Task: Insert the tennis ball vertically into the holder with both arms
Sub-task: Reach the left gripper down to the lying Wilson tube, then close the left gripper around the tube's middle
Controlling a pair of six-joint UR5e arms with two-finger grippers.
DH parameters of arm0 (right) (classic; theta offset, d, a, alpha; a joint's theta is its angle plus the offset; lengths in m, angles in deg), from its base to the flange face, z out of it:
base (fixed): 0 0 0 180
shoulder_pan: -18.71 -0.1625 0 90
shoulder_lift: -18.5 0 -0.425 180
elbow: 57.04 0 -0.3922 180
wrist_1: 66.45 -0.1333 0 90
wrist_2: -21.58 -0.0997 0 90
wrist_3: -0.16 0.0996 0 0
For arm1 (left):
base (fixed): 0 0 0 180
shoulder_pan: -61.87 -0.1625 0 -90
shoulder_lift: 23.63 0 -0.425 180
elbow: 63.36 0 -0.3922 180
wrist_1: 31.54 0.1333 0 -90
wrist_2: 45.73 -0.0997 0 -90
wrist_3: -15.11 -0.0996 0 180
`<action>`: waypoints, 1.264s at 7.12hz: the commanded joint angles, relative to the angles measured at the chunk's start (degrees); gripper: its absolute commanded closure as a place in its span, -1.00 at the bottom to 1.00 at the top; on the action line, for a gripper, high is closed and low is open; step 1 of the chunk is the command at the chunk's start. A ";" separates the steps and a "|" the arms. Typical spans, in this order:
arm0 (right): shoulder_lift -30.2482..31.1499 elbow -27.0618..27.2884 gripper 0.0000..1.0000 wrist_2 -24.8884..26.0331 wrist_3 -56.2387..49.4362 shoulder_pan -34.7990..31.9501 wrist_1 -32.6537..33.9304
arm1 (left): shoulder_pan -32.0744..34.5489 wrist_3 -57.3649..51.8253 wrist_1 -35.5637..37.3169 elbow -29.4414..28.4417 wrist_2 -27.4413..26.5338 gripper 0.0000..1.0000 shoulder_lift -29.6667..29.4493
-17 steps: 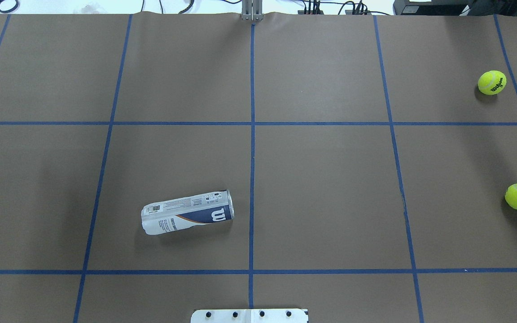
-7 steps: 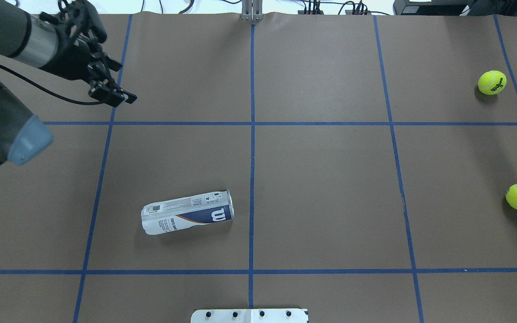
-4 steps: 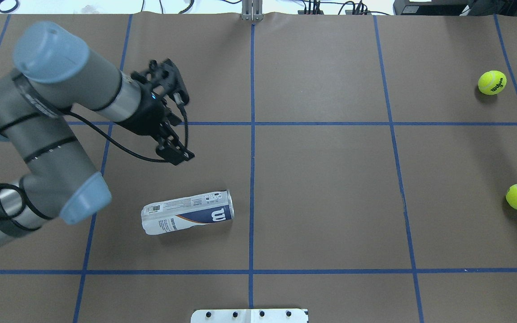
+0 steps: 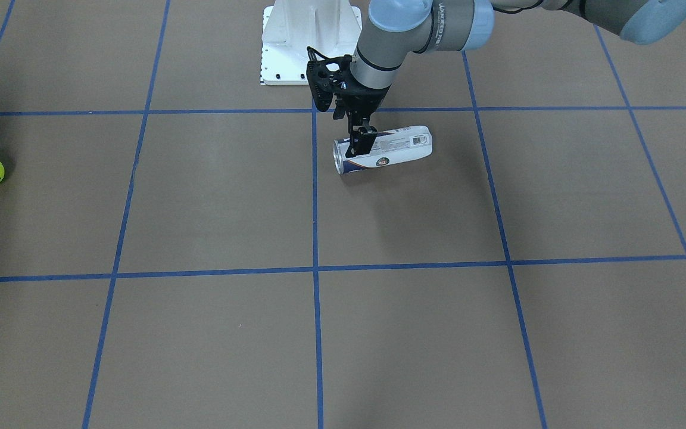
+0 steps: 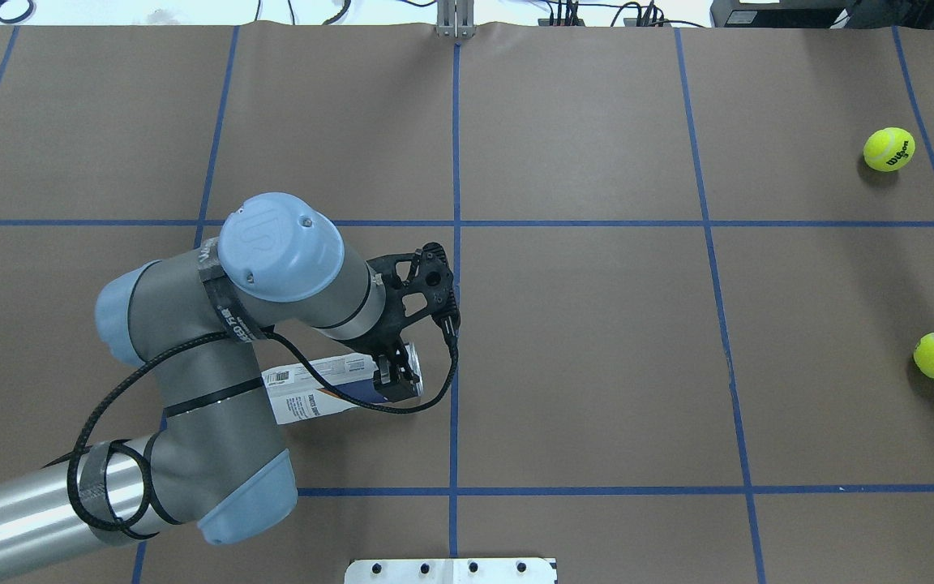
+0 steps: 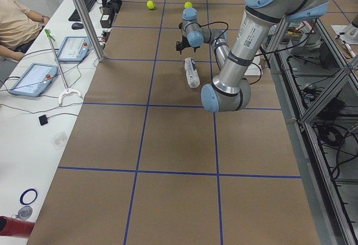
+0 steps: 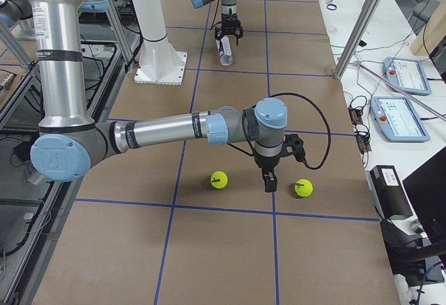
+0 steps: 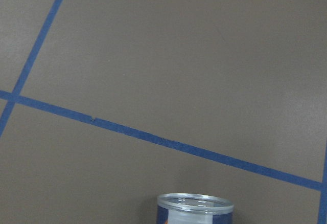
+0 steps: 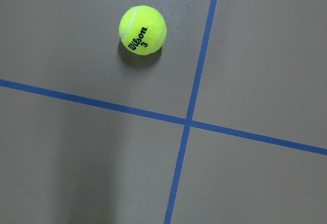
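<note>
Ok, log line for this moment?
left gripper over rim end of lying clear plastic can, grip unclear | right gripper beside fuzzy yellow-green tennis ball, state unclear | ball not inserted

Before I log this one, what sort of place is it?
Probably a robotics lab cell: a brown-papered table gridded with blue tape, teach pendants beside it, and aluminium frame posts.

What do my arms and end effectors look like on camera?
The left arm and right arm are grey-silver tubes with light blue joint caps and loose black cables. The left end effector and right end effector are black, two-fingered, open-framed.
</note>
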 commanded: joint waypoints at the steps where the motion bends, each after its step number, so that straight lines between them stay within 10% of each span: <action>1: 0.00 0.00 -0.99 -0.18 0.17 0.00 0.00 | -3.24 -3.44 1.44 -1.39 -5.24 -0.97 -0.33; 9: 0.44 0.00 -0.99 -1.23 0.17 0.00 0.00 | -3.43 -2.83 -2.59 -11.50 -5.17 -0.96 -2.44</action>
